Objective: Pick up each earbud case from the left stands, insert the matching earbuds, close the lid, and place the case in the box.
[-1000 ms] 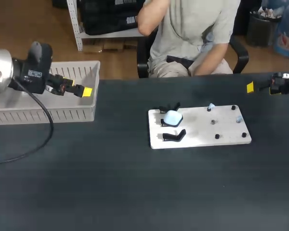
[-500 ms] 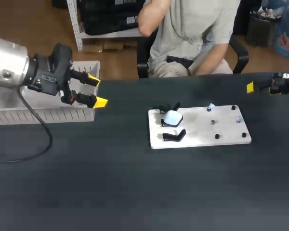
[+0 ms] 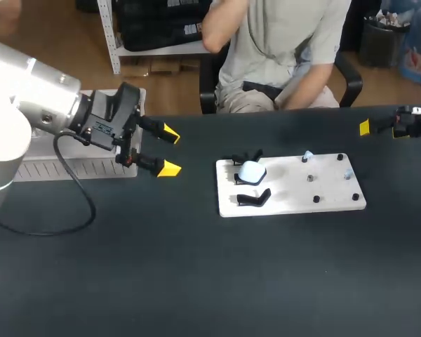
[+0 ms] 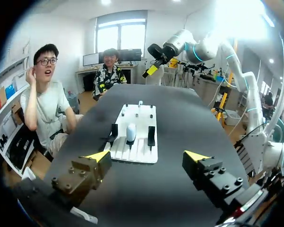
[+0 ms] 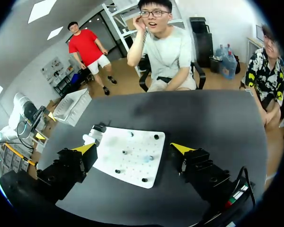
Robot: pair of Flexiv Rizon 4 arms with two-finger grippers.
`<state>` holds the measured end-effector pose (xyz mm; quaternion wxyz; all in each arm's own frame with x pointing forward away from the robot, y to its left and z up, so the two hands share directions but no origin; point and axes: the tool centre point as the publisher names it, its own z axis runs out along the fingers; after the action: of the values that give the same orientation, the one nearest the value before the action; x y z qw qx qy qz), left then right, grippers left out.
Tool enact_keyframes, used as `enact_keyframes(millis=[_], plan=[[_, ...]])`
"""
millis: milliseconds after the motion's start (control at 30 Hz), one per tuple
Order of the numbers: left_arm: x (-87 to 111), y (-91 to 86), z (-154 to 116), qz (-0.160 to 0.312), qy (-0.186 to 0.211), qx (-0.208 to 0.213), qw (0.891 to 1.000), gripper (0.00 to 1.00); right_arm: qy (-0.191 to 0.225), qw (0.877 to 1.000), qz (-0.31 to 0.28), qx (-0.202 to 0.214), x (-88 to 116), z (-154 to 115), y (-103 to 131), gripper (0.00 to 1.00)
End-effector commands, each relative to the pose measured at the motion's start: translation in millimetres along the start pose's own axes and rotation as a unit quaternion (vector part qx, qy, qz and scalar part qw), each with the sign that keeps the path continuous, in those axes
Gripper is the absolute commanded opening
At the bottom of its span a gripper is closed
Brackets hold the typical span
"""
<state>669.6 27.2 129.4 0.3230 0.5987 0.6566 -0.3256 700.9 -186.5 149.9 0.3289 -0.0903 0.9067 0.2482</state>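
head view with both wrist views: left gripper spread, short of the earbud case

the earbud case point(image 3: 251, 170), pale and rounded, sits on a black stand at the left end of the white board point(image 3: 295, 200), near the middle of the table point(image 3: 196, 281). empty black stands point(image 3: 255, 199) lie just beside it, one on each side. two small pale earbuds point(image 3: 307, 156) rest toward the board's right end. the left gripper point(image 3: 170, 151) hangs between the box point(image 3: 77, 168) and the board, well apart from the case, its fingers spread and holding nothing. the right gripper point(image 5: 132, 148) is at the table's far right edge, also spread and empty, with the board ahead of it.

the step in hand is judged to be picking the case off its stand. in the left wrist view the case lies ahead, roughly centred between the yellow tips. a good grasp would keep that line, pass the fingers clear of the neighbouring stands, pinch the case body rather than the lid, and lift straight out so the board is not dragged.

hard to make out: whether the case lid is up or down, how the stand holds it, and which earbud matches. the left arm covers part of the box, so its contents cannot be told. in the head view the right gripper is partly cut off.
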Motion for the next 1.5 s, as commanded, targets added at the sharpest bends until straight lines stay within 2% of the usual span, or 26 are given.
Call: enact_keyframes(millis=[33,567,700,900,1000,1367,1500], plan=[[2.9,11.5,24,-0.002,-0.001,0.034,0.999,1.00,0.000,1.000,0.000,0.000,0,0,0,1.00],[5.1,18.4,72,-0.016,-0.008,0.066,0.998,1.00,0.000,1.000,0.000,0.000,0,0,0,1.00],[8.5,23.1,86,-0.031,-0.014,0.065,0.997,1.00,0.000,1.000,0.000,0.000,0,0,0,1.00],[12.9,28.3,102,-0.024,-0.024,0.062,0.997,1.00,0.000,1.000,0.000,0.000,0,0,0,1.00],[12.1,31.8,109,-0.024,-0.029,0.065,0.997,0.94,0.000,1.000,0.000,0.000,0,0,0,1.00],[11.4,41.3,136,-0.019,-0.041,0.060,0.997,0.87,0.000,1.000,0.000,0.000,0,0,0,1.00],[10.4,40.4,143,-0.008,-0.045,0.061,0.997,0.79,0.000,1.000,0.000,0.000,0,0,0,1.00]])
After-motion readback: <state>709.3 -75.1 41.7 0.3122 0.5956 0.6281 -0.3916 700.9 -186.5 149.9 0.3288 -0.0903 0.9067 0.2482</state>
